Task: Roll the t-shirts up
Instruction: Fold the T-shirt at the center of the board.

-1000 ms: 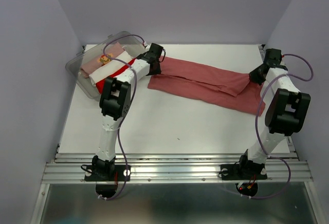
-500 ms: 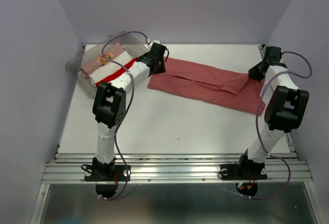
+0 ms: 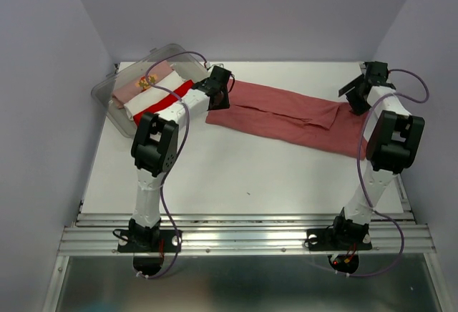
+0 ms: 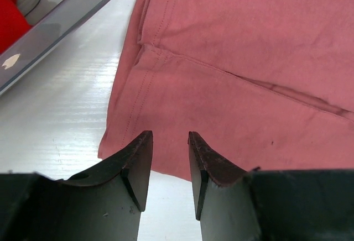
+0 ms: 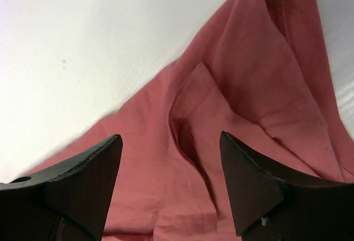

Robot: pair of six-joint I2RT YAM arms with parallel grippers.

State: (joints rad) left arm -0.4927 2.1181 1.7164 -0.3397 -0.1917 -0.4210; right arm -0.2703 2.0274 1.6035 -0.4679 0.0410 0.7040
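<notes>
While bundles [image 3: 154, 91] are sitting in the bin [image 3: 106, 94], the tee [image 3: 286, 115] is lying unrolled, left gripper [image 4: 168, 166] and right gripper [image 5: 168, 180] hovering, jaws parted, empty.

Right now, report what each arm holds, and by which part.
Nothing is held. Both arms' jaws stand open over the dusty brick-red cloth t-shirt, one pair at each end.

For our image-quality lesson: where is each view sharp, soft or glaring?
Top external: even light, faint shadows. Left wrist: brick-red t-shirt stitching sharp, streaky glare on the white table. Right wrist: cloth softer, near fingers slightly blurred, table washed out.
</notes>
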